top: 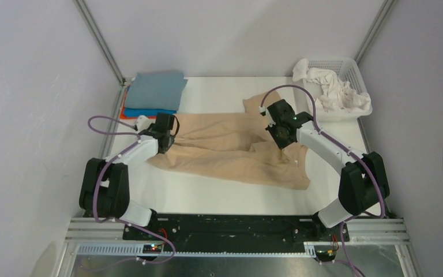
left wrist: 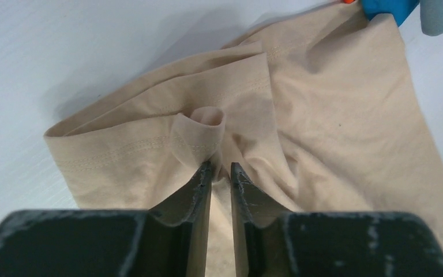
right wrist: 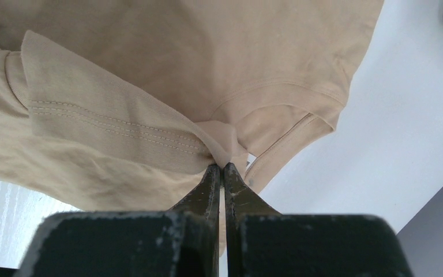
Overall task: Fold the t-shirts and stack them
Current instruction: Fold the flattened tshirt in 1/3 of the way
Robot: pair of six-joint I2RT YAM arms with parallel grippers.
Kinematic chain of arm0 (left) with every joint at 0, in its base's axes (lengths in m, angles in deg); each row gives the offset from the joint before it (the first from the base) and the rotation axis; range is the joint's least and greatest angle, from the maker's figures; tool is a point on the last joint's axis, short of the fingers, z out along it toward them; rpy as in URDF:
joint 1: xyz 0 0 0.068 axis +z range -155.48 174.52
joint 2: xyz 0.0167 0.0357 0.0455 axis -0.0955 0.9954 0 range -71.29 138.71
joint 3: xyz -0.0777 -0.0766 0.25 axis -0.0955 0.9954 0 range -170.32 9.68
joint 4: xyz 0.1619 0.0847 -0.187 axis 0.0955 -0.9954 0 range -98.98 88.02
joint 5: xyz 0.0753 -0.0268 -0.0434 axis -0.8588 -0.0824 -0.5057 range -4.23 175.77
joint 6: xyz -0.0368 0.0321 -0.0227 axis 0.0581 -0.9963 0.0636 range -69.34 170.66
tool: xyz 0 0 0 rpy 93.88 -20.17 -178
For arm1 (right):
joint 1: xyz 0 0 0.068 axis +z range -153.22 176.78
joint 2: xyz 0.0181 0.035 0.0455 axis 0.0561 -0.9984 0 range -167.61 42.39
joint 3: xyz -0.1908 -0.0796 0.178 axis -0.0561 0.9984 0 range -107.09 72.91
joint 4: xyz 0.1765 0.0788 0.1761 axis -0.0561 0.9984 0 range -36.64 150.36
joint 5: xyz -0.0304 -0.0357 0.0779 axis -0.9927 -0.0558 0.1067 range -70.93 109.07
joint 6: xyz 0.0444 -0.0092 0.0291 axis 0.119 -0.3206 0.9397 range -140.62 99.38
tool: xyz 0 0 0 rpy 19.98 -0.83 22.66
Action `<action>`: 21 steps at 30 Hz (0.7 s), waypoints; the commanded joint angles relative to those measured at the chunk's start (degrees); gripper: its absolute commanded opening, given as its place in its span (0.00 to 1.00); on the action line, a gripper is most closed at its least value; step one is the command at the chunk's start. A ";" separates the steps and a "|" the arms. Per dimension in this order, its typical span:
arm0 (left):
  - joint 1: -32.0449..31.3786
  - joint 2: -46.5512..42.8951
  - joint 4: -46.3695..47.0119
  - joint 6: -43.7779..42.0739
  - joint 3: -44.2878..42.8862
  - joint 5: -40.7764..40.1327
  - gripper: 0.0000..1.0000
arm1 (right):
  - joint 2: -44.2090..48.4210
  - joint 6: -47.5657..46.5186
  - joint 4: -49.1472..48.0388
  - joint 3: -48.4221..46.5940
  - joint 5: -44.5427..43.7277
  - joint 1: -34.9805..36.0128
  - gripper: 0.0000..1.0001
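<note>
A tan t-shirt (top: 231,151) lies partly folded across the middle of the table. My left gripper (top: 167,135) is at its left edge and is shut on a pinch of the tan cloth (left wrist: 207,124) near a stitched hem. My right gripper (top: 278,128) is at the shirt's right upper part, shut on a fold of the tan cloth (right wrist: 222,138) by a hem and the collar. A folded stack sits at the back left: a grey-blue shirt (top: 157,89) on top, a bright blue one (top: 150,111) and an orange one (top: 128,114) beneath.
A white plastic mesh basket (top: 355,72) stands at the back right with white shirts (top: 334,92) heaped in it. Metal frame posts rise at the back corners. The blue stack's corner shows in the left wrist view (left wrist: 389,7).
</note>
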 commanded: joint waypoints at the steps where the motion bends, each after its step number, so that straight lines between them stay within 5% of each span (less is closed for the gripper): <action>1: 0.09 2.26 2.55 0.65 -2.85 -2.57 0.30 | 1.51 0.08 -2.91 -0.06 -1.67 -0.71 0.00; 4: 0.18 1.59 4.32 -1.62 -3.87 -2.98 0.70 | -0.06 -0.71 -6.78 -0.07 -3.03 -1.51 0.10; 5: 0.17 0.74 4.38 -2.33 -4.26 -2.83 0.87 | -0.35 -1.10 -10.79 -0.12 -4.07 -1.77 0.28; 6: 0.16 0.15 4.42 -3.87 -4.89 -2.63 0.93 | -0.87 -1.87 -13.21 -0.21 -7.64 -1.89 0.59; 8: 0.22 -2.67 4.34 -6.06 -5.22 -2.35 0.99 | -0.81 -2.98 -20.00 -1.17 -11.28 -2.41 0.94; 15: 0.16 -21.98 4.17 -11.85 0.03 -1.91 1.00 | 11.76 8.48 -15.74 -1.03 -11.59 -1.96 0.99; 21: 0.32 -35.01 3.24 -18.60 5.41 0.47 1.00 | 28.86 28.45 -15.44 16.25 -0.63 -3.17 0.99</action>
